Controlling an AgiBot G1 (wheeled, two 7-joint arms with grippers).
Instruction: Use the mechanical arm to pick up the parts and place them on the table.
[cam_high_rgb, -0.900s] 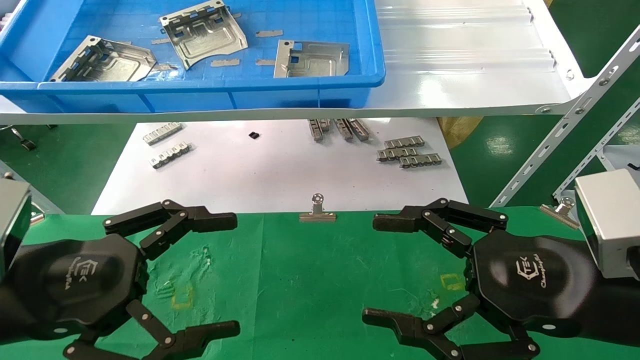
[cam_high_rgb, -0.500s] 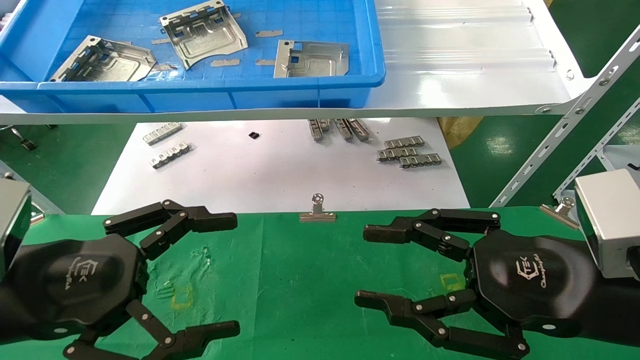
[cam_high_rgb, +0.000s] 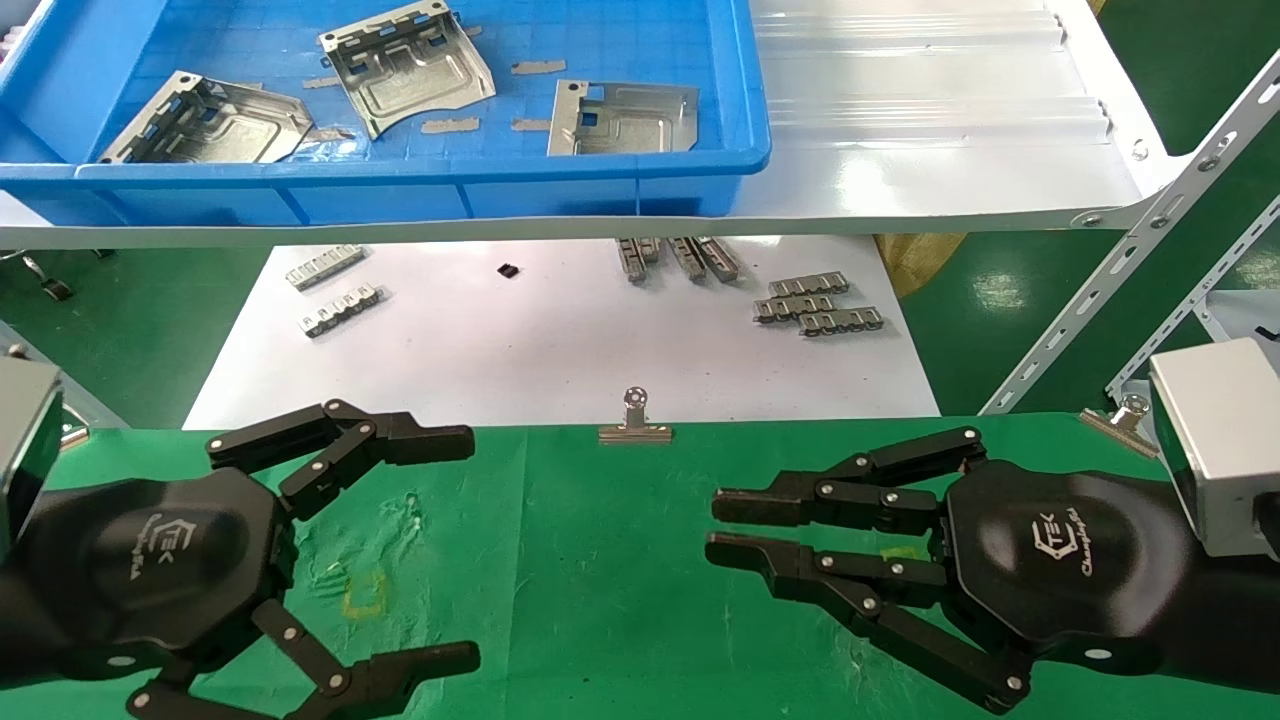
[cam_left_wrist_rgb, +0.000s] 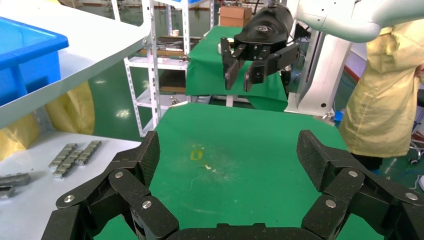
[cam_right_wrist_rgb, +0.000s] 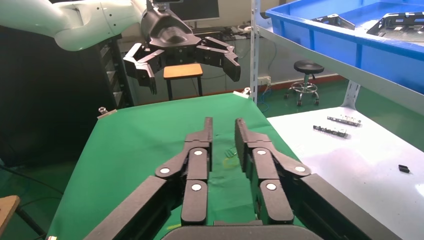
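Parts: three flat silver stamped sheet-metal plates (cam_high_rgb: 622, 118), (cam_high_rgb: 408, 67), (cam_high_rgb: 208, 122) lie inside the blue plastic bin (cam_high_rgb: 430, 185) on the glossy white shelf (cam_high_rgb: 930, 150), beyond the far edge of the worktop; none is on the cloth.
Table: wrinkled green cloth worktop (cam_high_rgb: 600, 560) with a yellow square outline (cam_high_rgb: 364, 592); a silver binder clip (cam_high_rgb: 634, 424) sits at the middle of its far edge, another (cam_high_rgb: 1120, 416) at the far right corner.
Right gripper (cam_high_rgb: 712, 528): black, hexagonal palm with white "TEK" logo; hovers over the right half of the cloth, fingers drawn nearly together with a narrow gap, holding nothing.
Left gripper (cam_high_rgb: 474, 548): same build; over the left half, midway between the near and far edges, fingers spread wide, empty.
White sheet (cam_high_rgb: 560, 340): beyond the far edge, under the shelf, carrying small toothed metal strips (cam_high_rgb: 818, 304).
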